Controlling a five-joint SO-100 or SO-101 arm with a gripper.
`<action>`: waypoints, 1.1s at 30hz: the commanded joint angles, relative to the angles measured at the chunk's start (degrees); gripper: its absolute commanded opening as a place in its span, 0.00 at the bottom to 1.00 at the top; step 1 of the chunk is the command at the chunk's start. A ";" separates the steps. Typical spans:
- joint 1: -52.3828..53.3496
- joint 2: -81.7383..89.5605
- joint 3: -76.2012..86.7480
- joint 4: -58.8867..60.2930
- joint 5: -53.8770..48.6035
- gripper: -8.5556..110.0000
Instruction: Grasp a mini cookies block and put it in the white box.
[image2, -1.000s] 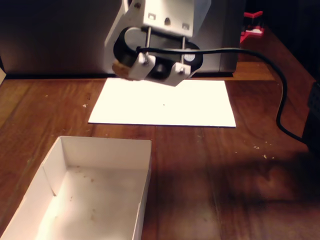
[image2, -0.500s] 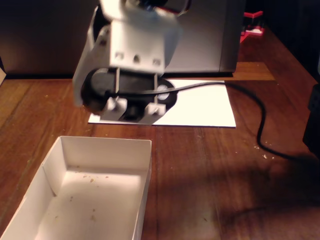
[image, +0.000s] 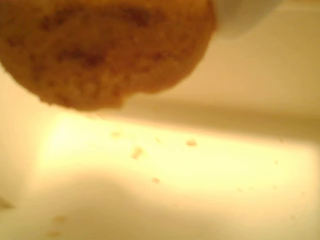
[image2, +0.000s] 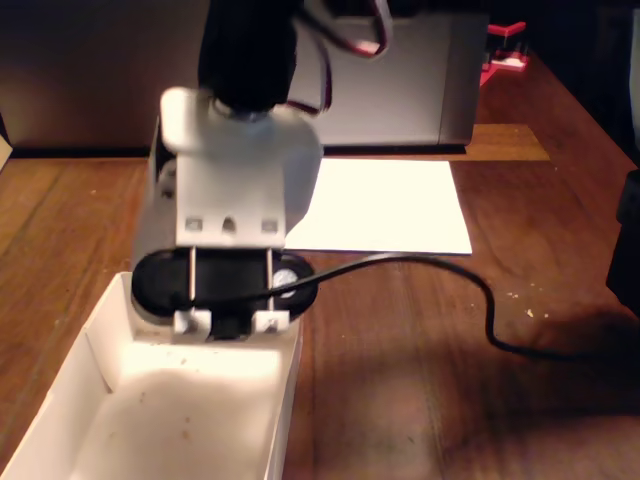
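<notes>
The small round tan-brown cookie with darker chip specks (image: 100, 50) fills the upper left of the wrist view, blurred and very close to the lens, hanging above the crumb-speckled floor of the shallow white cardboard box (image: 200, 170). It appears held in the jaws (a pale fingertip shows at the top edge, right of the cookie). In the fixed view the white arm's gripper (image2: 222, 305) sits low over the far end of the box (image2: 285, 400), its black underside just above the far wall; the cookie is hidden there. A flat white paper sheet (image2: 390, 205) lies farther back on the brown wooden desk (image2: 450, 400), and a black cable (image2: 440, 275) loops off to the right.
</notes>
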 joint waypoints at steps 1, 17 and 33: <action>1.05 1.14 -7.21 -1.76 0.70 0.21; 0.18 -0.62 -9.84 -1.67 0.35 0.29; -0.09 -0.88 -9.84 -0.62 -0.44 0.38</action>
